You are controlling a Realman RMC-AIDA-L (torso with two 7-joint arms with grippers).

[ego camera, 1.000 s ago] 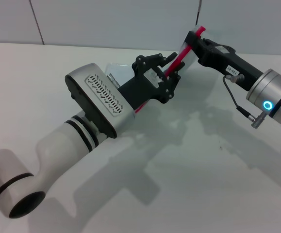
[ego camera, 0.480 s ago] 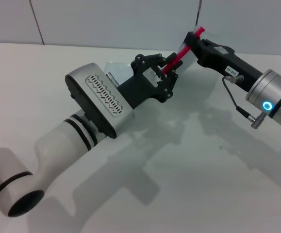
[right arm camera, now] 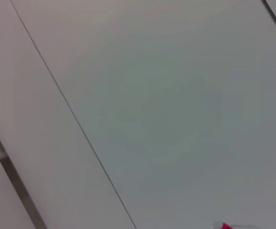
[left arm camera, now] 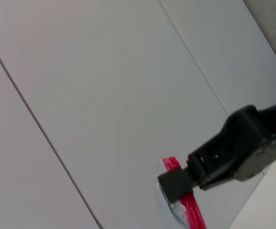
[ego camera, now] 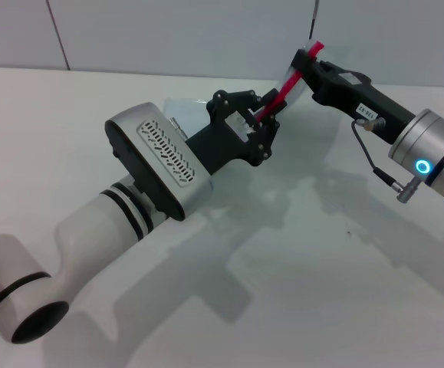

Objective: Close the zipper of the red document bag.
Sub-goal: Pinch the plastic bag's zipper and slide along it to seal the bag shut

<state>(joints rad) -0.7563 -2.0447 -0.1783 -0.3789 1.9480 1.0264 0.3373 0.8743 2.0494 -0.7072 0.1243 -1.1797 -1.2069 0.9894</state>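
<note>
Head view
Bag: the red document bag (ego camera: 187,109), a flat translucent pale blue-grey plastic pouch, held up off the white table (ego camera: 321,261) in the upper centre of the frame, mostly hidden behind the left arm.
Zipper: the thin bright red zipper strip (ego camera: 287,86) runs diagonally, its long axis rising from centre to the upper right, upper end at the right gripper.
Left gripper: black left gripper (ego camera: 261,123), centre of frame, pressed together on the zipper at the strip's lower visible end.
Right gripper: black right gripper (ego camera: 307,59), upper right, pinching the zipper's top end.
Surroundings: pale panelled wall (ego camera: 168,34) behind; the left arm's silver-and-white body covers the lower left.

Left wrist view
Right gripper: black block (left arm camera: 176,183) at lower right, clamped on the red strip (left arm camera: 191,210).
Backdrop: grey wall panels with dark seams.

Right wrist view
Zipper: a small red tip (right arm camera: 225,225) at the bottom edge.
Backdrop: wall panels; own fingers not seen.
</note>
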